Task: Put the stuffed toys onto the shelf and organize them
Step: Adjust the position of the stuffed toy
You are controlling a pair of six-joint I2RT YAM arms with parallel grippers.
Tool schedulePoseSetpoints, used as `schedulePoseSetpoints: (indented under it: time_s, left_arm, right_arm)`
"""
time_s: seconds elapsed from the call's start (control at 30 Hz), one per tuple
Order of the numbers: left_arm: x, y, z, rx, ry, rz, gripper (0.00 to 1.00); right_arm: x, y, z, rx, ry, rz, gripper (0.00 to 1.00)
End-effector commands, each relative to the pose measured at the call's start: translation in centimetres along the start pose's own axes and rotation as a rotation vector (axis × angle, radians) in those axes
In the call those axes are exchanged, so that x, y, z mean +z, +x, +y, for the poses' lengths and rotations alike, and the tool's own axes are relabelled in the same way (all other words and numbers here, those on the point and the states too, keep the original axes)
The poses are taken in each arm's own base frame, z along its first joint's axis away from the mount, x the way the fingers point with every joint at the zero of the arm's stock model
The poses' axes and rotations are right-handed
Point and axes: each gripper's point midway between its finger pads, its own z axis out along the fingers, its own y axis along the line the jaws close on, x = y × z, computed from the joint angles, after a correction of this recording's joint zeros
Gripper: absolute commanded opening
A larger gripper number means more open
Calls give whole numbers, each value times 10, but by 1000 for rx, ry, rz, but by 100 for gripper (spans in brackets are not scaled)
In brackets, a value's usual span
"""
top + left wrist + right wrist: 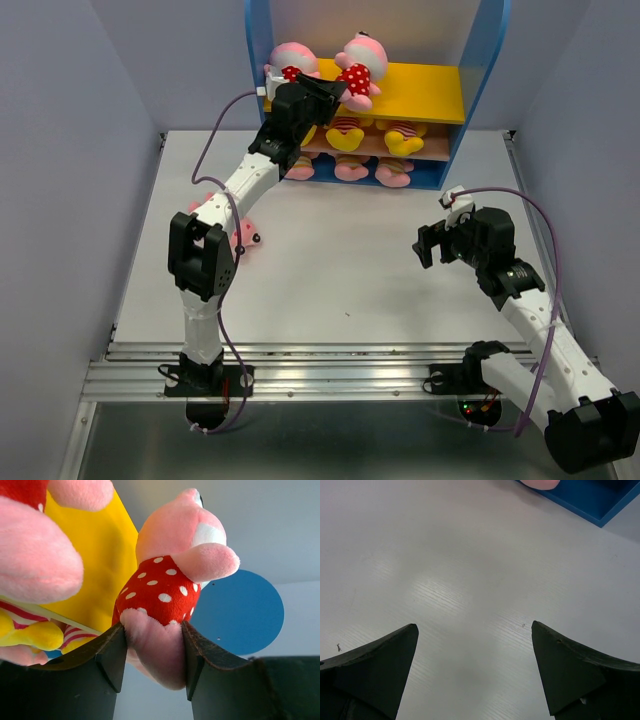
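The shelf stands at the table's far edge. Two pink pigs in red white-dotted outfits sit on its yellow upper board. My left gripper reaches up to that board and is half open around a leg of the right pig. In the left wrist view, both fingers press that pig from either side, with the other pig close at left. Stuffed toys with yellow parts and red-white stripes fill the brown middle board. More stuffed toys sit on the blue base. My right gripper hangs open over bare table, holding nothing.
One pink stuffed toy lies on the table, partly hidden under my left arm's elbow. The right wrist view shows white tabletop and a corner of the shelf's blue base. Grey walls close in both sides of the table.
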Motion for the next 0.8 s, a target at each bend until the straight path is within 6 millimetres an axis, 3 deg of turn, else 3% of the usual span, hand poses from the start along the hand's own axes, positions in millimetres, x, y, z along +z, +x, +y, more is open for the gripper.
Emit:
schedulePoseSetpoints:
  time_s: [0.0,0.37,0.77]
  left_arm:
    - [-12,-13,-41,-59,103,-50,54]
    - [-7,-8,-35,-80,93,-46,64]
    - [0,1,-23,-106,86,-21,67]
  right_arm:
    - [1,-8,-7,-22,27,-38,100]
    - [1,-7,-7,-23,30,-36,100]
    - [1,-8,-8,-24,37,-38,100]
